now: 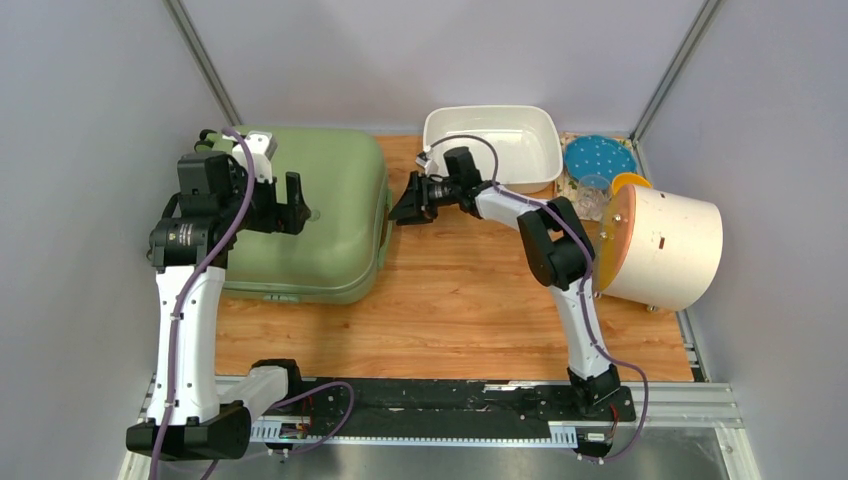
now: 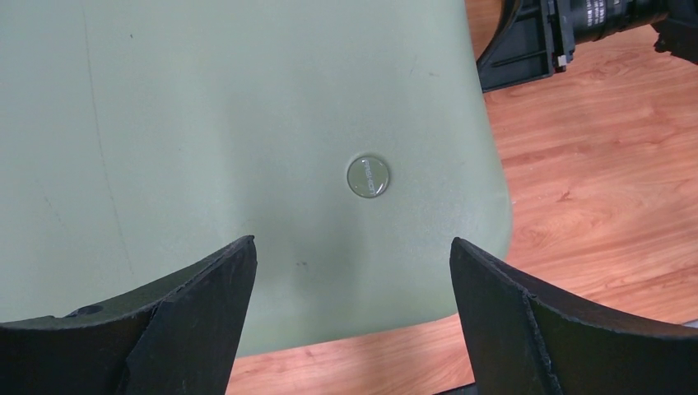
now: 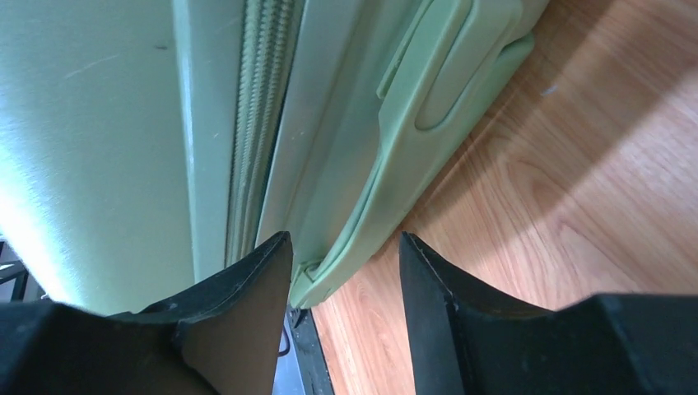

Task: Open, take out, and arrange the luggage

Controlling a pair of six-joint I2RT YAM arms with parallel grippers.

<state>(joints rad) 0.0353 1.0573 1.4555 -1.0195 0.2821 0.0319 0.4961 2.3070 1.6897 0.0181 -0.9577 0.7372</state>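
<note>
Luggage [image 1: 330, 215] rear-left corner hidden under left arm [image 1: 190, 300] — badge [image 2: 368, 176] lettering too small to read; right wrist view crops shell at top, left.

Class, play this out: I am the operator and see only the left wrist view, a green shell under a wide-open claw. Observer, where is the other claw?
Observer: The right claw points at the right side edge of the luggage.
Operator: What is it straddling?
Observer: One end of the moulded side handle, beside the zipper; the fingers stand apart.
Operator: Anything beyond that arm?
Observer: A white tub at the far edge, and a cream cylinder lying on its side to the right.
</note>
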